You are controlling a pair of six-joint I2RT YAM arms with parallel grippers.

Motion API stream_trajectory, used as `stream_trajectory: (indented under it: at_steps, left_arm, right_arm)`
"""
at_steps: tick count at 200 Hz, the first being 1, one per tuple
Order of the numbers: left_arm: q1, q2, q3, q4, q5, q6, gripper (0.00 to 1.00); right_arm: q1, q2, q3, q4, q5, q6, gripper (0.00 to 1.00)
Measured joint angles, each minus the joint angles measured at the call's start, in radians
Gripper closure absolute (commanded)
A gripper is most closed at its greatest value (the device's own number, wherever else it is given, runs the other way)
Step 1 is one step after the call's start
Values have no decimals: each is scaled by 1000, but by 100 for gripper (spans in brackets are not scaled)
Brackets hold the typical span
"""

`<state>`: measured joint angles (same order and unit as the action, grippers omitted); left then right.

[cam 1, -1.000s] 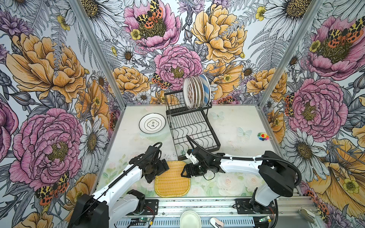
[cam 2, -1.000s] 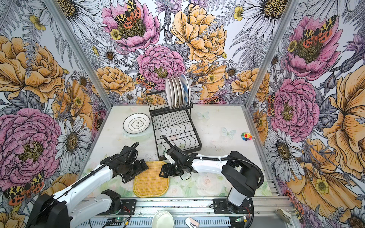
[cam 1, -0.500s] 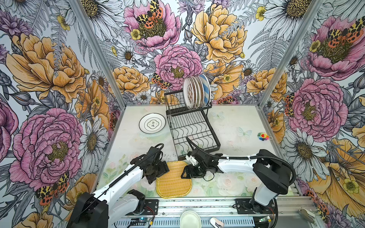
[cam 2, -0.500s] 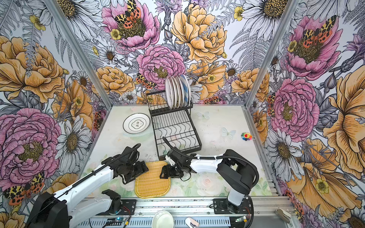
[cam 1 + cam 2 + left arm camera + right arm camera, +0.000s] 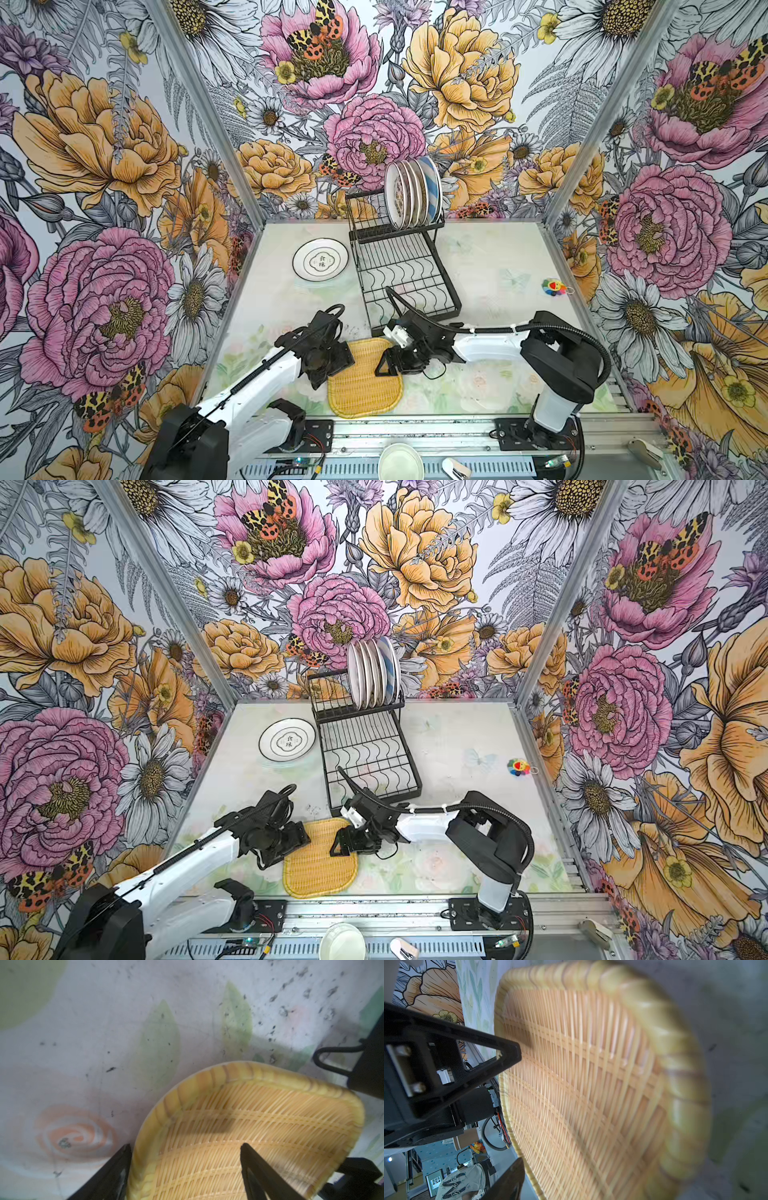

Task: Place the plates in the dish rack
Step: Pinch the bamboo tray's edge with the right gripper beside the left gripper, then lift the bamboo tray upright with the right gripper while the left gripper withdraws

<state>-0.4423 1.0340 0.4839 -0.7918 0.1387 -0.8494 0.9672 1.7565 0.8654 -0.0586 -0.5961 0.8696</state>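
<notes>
Both left hand (image 5: 185, 1145) and right hand (image 5: 519, 1105) straddle opposite tray (image 5: 365, 388) rims.

One black wire two-tier dish rack (image 5: 405, 272); roughly five upright round dinner plates (image 5: 409, 201), edges overlapping; one white round plate with Chinese characters (image 5: 320, 260); one yellow woven square tray (image 5: 365, 390); one small multicoloured toy (image 5: 554, 287); one pale round bowl (image 5: 401, 461).

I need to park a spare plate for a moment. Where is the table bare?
Widest bare patch: the table between the dish rack and the colourful toy. A smaller one lies in front of the white plate with characters, left of the rack. The front is crowded around the yellow woven tray.
</notes>
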Motion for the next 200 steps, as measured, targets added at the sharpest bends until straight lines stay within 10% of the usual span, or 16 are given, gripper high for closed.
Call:
stream_trajectory:
  at_steps: [111,200]
  left_arm:
    - [-14,-55,-7,-10,6,0,21]
    - [11,-154,21,-5,5,-9,4]
  right_arm:
    - [-8,-22,10,30,-42,37,100]
    - [-2,-131,-24,-37,58,27,100]
